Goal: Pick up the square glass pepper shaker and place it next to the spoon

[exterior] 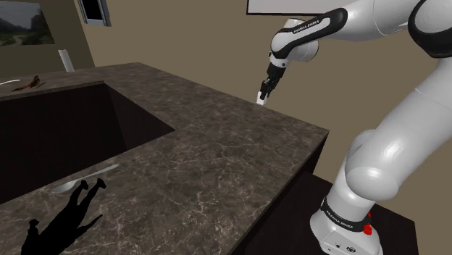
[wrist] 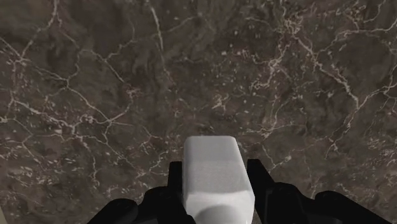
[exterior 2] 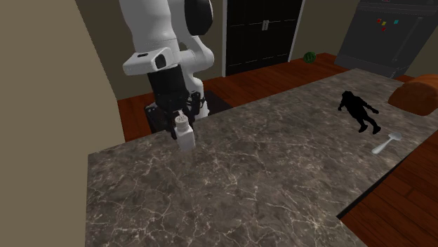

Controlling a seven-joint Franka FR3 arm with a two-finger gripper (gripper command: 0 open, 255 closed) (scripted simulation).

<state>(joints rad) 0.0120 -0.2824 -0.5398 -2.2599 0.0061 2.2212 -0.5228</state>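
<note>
A white Franka arm (exterior: 391, 145) pinches a white, square-sided pepper shaker (exterior 2: 184, 135) between the two black fingers (wrist: 176, 181) of its tool (exterior 2: 181, 119). It holds the shaker over the edge of a dark, veined stone surface (exterior 2: 246, 182), on the side nearest the robot's stand (exterior: 397, 226). The shaker hangs roughly upright under the tool, its base clear above the surface. Well apart from it, toward the second exterior view's right, a pale spoon (exterior 2: 386, 144) lies near the surface's edge, with a black figurine (exterior 2: 359, 110) sprawled just beside it. In the shoulder view, spoon and figurine sit at the lower left, the spoon by the rim of a deep recess (exterior: 58, 138) sunk into the surface.
</note>
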